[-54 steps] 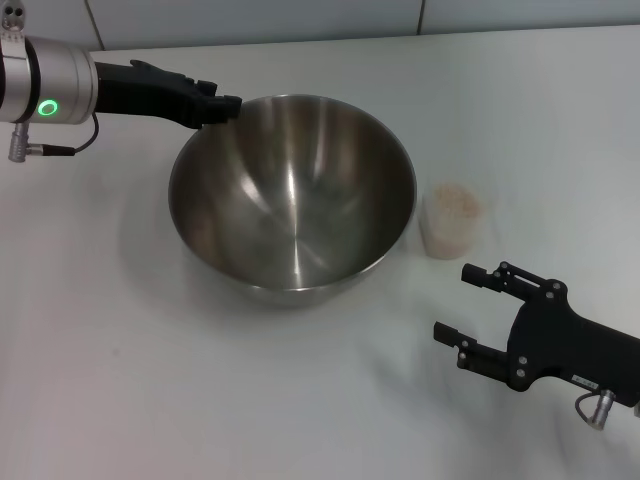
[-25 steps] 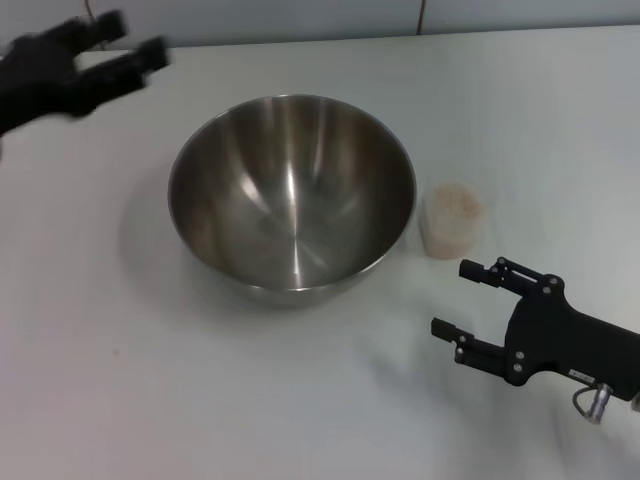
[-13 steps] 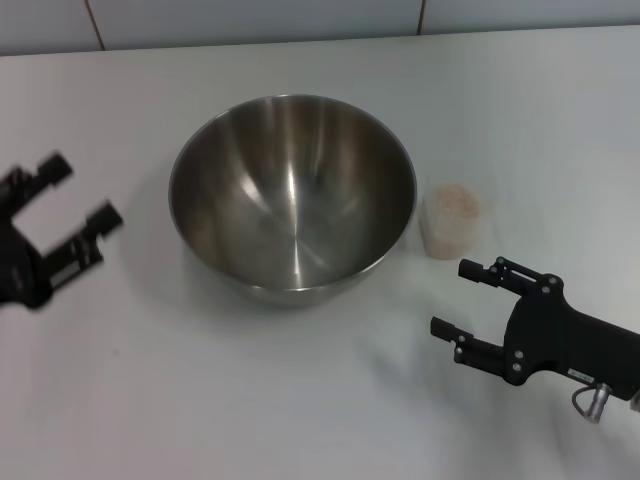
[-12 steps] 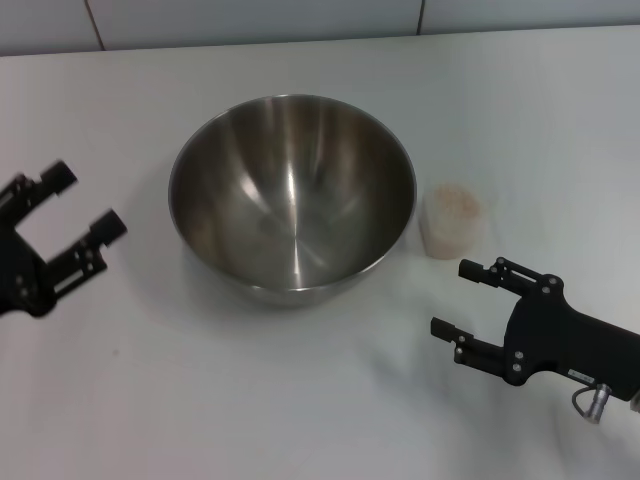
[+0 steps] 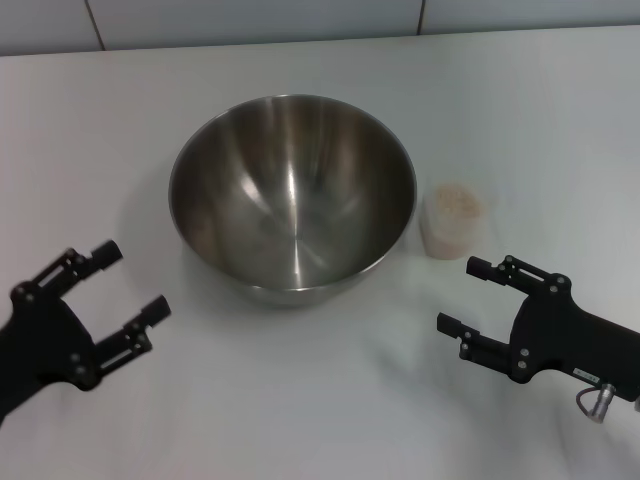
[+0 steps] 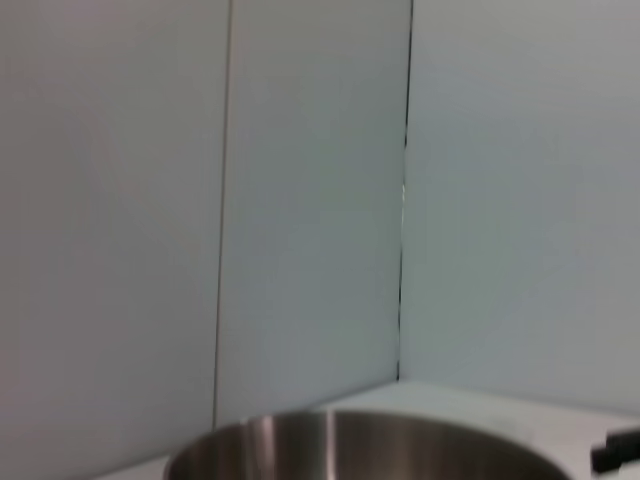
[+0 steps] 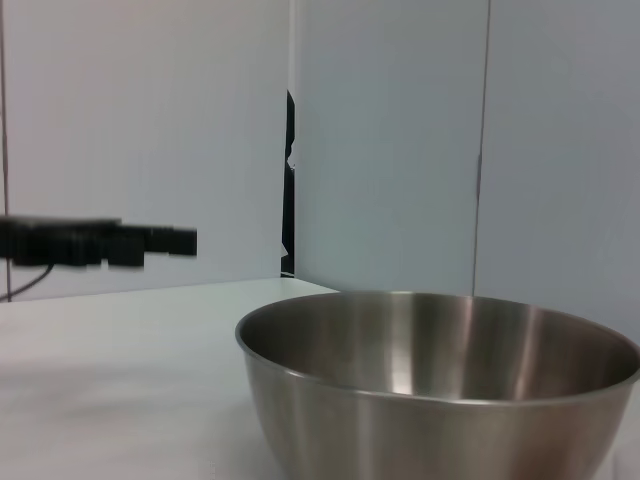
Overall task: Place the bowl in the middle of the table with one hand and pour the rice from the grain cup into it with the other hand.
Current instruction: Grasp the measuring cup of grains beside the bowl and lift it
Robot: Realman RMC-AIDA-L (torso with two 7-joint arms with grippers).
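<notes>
The steel bowl (image 5: pixel 292 195) stands empty on the white table (image 5: pixel 300 400) near its middle; its rim shows in the left wrist view (image 6: pixel 360 445) and its side in the right wrist view (image 7: pixel 440 385). The grain cup (image 5: pixel 452 221) holding rice (image 5: pixel 456 200) stands upright just right of the bowl, a small gap between them. My right gripper (image 5: pixel 468 294) is open and empty, in front of the cup and short of it. My left gripper (image 5: pixel 132 283) is open and empty at the front left, apart from the bowl; it shows far off in the right wrist view (image 7: pixel 150 241).
A grey tiled wall (image 5: pixel 250 18) runs along the table's far edge.
My left gripper let go of the bowl's far-left rim, swung out left and came round to the front left. My right gripper hardly moved. Bowl and cup stayed put.
</notes>
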